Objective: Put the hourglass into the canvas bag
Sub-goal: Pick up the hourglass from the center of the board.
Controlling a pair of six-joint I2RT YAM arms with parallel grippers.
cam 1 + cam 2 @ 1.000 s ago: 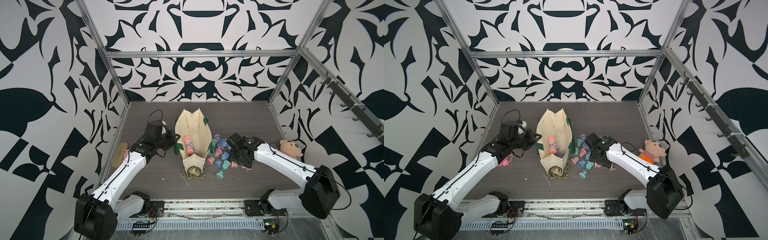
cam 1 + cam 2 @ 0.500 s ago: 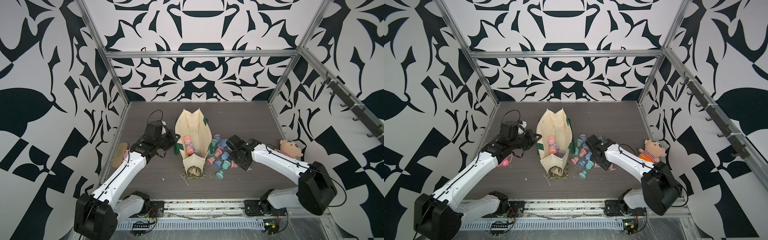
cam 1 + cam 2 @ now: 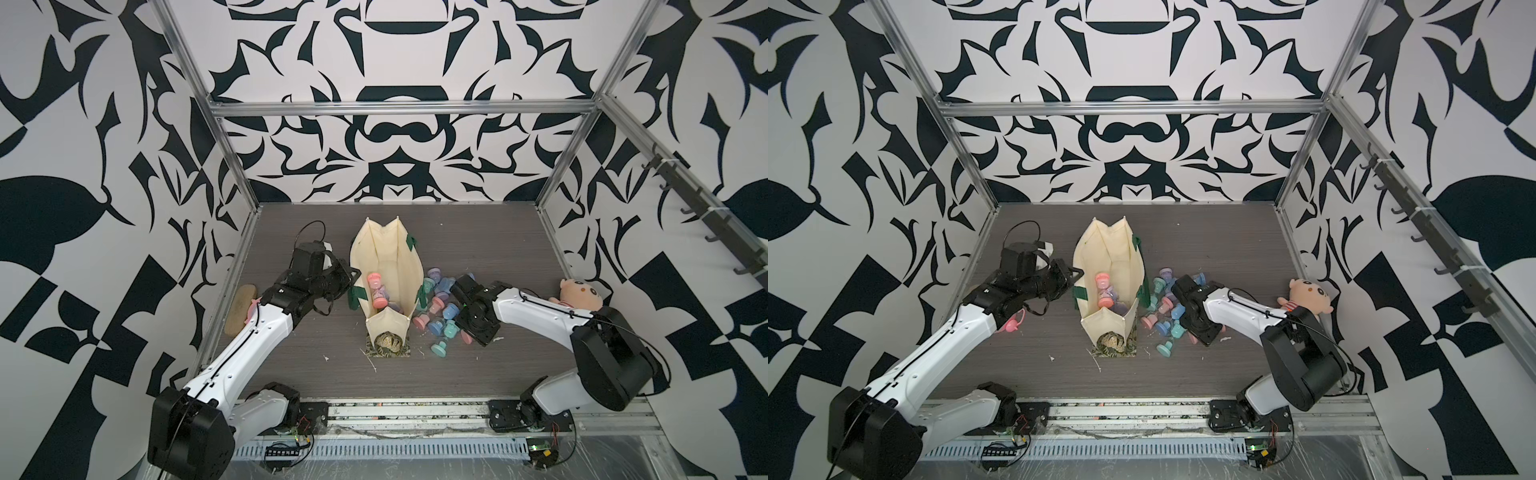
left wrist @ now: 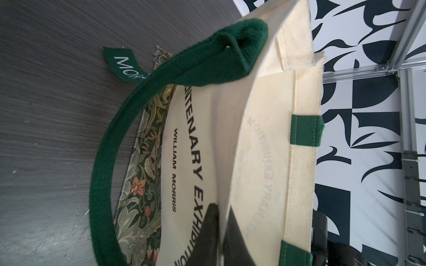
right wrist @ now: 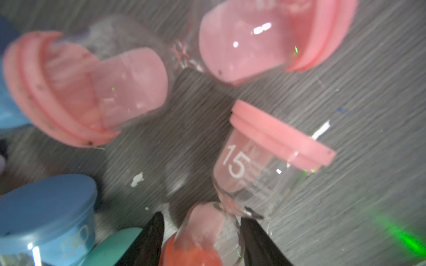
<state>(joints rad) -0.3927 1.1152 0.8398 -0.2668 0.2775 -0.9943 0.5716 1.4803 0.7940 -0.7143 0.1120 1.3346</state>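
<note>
The cream canvas bag (image 3: pixel 384 249) stands open in mid-table. A pink hourglass (image 3: pixel 376 286) and a purple one lie inside it. My left gripper (image 4: pixel 219 228) is shut on the bag's left wall beside a green handle (image 4: pixel 101 147); in a top view the left gripper (image 3: pixel 351 286) is at that wall. My right gripper (image 5: pixel 202 218) is down in the pile of pastel hourglasses (image 3: pixel 440 307) right of the bag. Its jaws stand either side of one bulb of a pink hourglass marked 15 (image 5: pixel 253 170). One finger touches the glass; a small gap shows at the other.
Blue (image 5: pixel 46 207), teal and more pink hourglasses (image 5: pixel 80 92) crowd round the right gripper. A lone teal one (image 3: pixel 438 348) lies nearer the front. A plush doll (image 3: pixel 579 293) sits at the right wall. A tan oval object (image 3: pixel 241 309) lies at the left wall.
My right gripper has moved a little left and down into the pile, and its jaws have narrowed round the pink hourglass. The left arm and the bag have not moved.
</note>
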